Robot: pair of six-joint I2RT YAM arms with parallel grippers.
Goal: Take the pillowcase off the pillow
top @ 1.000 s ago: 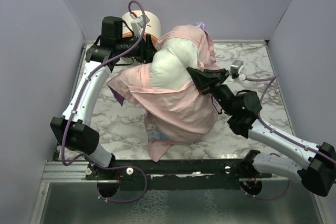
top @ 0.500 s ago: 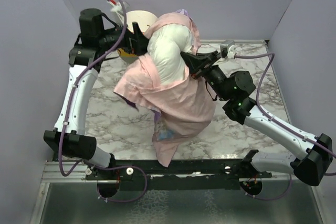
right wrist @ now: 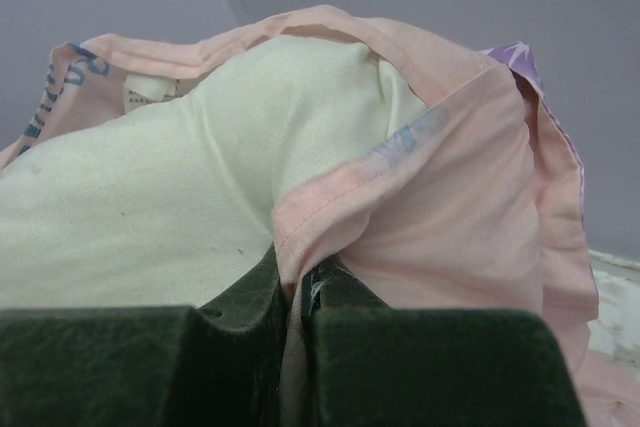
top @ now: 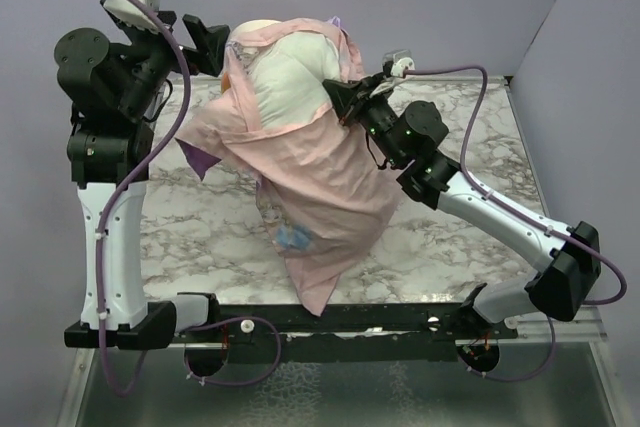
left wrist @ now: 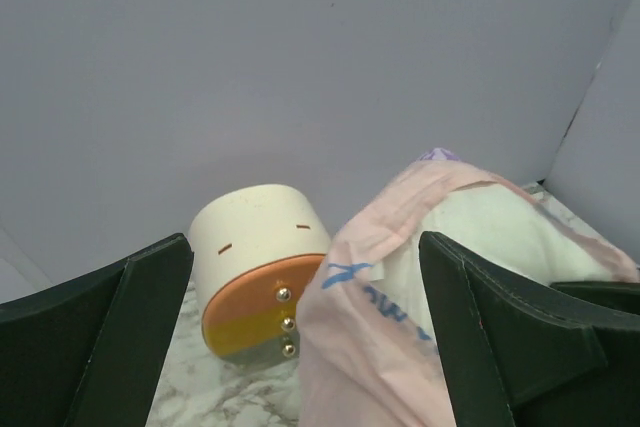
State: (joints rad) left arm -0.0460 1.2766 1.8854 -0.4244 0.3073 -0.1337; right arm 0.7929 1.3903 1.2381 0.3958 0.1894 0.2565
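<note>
1. Here the left gripper (left wrist: 305, 247) is raised near the back wall with its fingers spread wide, holding nothing; the pillowcase (top: 320, 182) edge lies just beneath it.
2. The right gripper (right wrist: 297, 297) is pinched tight on the pillowcase hem beside the pillow (top: 285, 72).
3. The pillow's off-white top bulges out of the pink opening at the back, while the rest sits inside the sack, whose low end reaches the near table edge.
4. Bare marble table (top: 190, 237) shows left and right of the bundle, and grey-lilac walls close three sides.
5. A cream-and-orange cylinder (left wrist: 255, 282) lies tilted behind the pillow.
6. Blue print on the hem is unreadable.
</note>
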